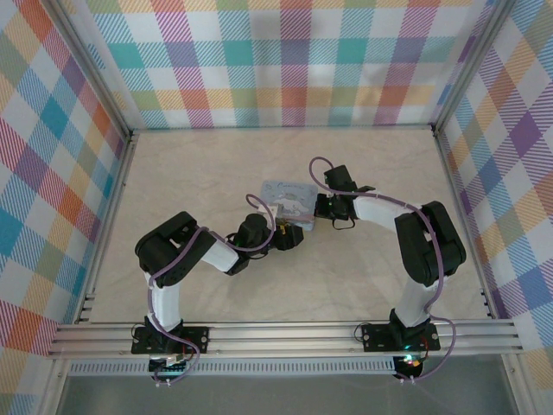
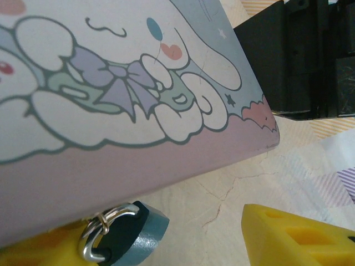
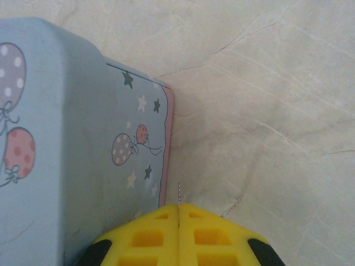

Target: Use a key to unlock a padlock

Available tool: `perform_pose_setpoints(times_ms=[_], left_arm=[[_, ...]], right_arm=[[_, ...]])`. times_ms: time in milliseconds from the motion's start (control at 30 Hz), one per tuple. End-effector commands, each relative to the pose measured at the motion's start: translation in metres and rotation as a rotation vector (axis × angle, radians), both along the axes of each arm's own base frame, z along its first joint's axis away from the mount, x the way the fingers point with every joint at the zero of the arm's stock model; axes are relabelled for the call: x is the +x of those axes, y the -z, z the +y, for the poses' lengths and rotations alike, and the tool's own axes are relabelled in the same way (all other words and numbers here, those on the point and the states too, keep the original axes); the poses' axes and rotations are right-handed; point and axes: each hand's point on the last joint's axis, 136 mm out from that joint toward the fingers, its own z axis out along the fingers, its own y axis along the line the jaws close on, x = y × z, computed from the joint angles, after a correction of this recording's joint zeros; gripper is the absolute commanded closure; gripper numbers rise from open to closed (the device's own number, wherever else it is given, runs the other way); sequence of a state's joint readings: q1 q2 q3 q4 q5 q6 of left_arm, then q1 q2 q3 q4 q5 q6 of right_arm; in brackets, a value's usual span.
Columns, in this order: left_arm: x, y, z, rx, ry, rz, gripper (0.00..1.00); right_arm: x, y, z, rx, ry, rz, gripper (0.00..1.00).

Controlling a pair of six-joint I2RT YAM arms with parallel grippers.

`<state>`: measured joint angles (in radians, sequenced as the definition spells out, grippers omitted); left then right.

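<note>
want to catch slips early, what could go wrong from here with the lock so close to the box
1. The padlock lies at the lower edge of the box, right by one of the open left fingers; closing might pinch the box or push the lock aside.
2. The shut right fingers sit beside the box wall and might nudge it.

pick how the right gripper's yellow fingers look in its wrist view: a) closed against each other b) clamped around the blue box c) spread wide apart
a, the right gripper has its yellow fingers meeting along a thin seam, beside the blue box, not around it.
</note>
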<state>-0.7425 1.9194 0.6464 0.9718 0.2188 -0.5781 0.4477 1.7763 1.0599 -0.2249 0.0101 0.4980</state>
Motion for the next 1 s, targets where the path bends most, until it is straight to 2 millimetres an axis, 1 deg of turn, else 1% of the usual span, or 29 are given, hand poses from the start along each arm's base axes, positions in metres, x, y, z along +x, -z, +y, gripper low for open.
perform_pose_setpoints(times_ms=[0, 267, 433, 600, 733, 867, 967], left_arm=[[-0.006, 0.025, 0.006, 0.049, -0.006, 0.068, 0.38], [-0.011, 0.034, 0.027, 0.077, -0.045, 0.092, 0.49], [-0.011, 0.036, 0.032, 0.085, -0.047, 0.104, 0.59], [-0.010, 0.035, 0.038, 0.090, -0.057, 0.106, 0.62], [-0.010, 0.035, 0.042, 0.094, -0.057, 0.110, 0.73], [-0.011, 0.036, 0.044, 0.099, -0.054, 0.117, 0.74], [-0.010, 0.035, 0.044, 0.098, -0.049, 0.116, 0.78]], right_arm=[[-0.007, -0.009, 0.017, 0.048, -0.043, -0.006, 1.00], [-0.006, -0.010, 0.016, 0.044, -0.043, -0.011, 1.00], [-0.007, -0.009, 0.015, 0.040, -0.044, -0.007, 1.00], [-0.007, -0.008, 0.015, 0.038, -0.043, -0.007, 1.00], [-0.006, -0.009, 0.016, 0.036, -0.047, -0.008, 1.00], [-0.005, -0.010, 0.017, 0.041, -0.049, -0.010, 1.00], [-0.005, -0.010, 0.017, 0.043, -0.050, -0.009, 1.00]])
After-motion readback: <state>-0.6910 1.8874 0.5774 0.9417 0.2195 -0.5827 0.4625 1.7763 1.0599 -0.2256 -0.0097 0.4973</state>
